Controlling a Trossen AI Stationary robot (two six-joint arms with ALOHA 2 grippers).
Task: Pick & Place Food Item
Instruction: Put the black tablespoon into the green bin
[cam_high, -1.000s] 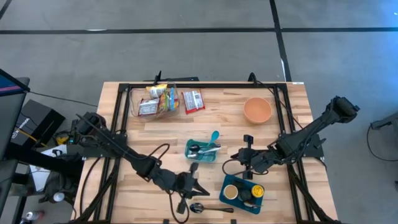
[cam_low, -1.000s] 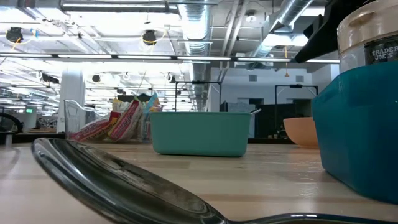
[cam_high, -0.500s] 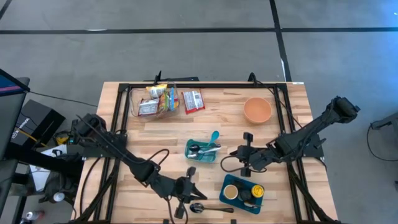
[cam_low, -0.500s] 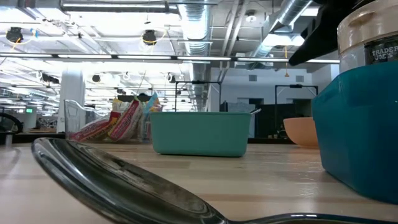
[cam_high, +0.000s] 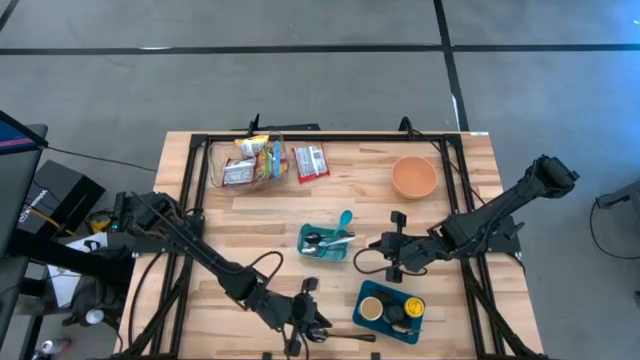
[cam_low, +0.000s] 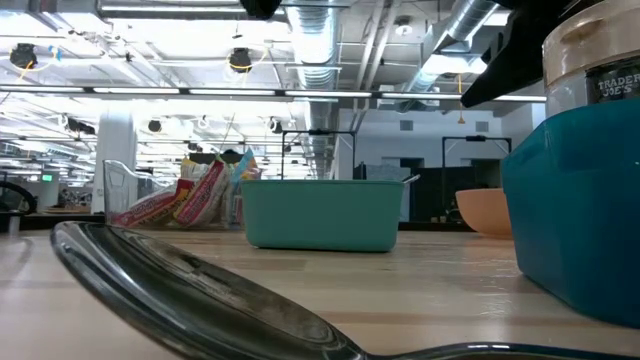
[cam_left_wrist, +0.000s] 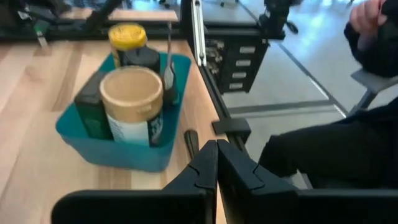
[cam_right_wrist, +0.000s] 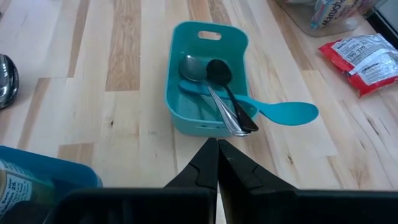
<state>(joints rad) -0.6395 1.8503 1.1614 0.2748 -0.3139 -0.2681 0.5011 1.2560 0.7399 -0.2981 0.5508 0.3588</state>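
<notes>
At the table's six o'clock edge I find the left gripper (cam_high: 312, 322), fingers pressed together on nothing, still lowering above the metal spoon (cam_high: 322, 334) lying there. Compared with the frame a second back, this arm has swung further toward six o'clock and folded tighter; half a second back it was midway through that travel. I judge this a repositioning move, not yet a pick, since no food item is near it.

The right gripper (cam_high: 390, 248) sits at about four o'clock from table centre, fingers likewise together and empty, between the teal utensil tray (cam_high: 311, 234) and the blue bin (cam_high: 371, 294) of jars. It has barely shifted over the second.

The task's food items lie unmoved at eleven o'clock: snack packets in the clear container (cam_high: 246, 160) and a red packet (cam_high: 311, 162) just beside it. The orange bowl (cam_high: 413, 177) at one o'clock is unchanged. Both arms are well apart from the food.
</notes>
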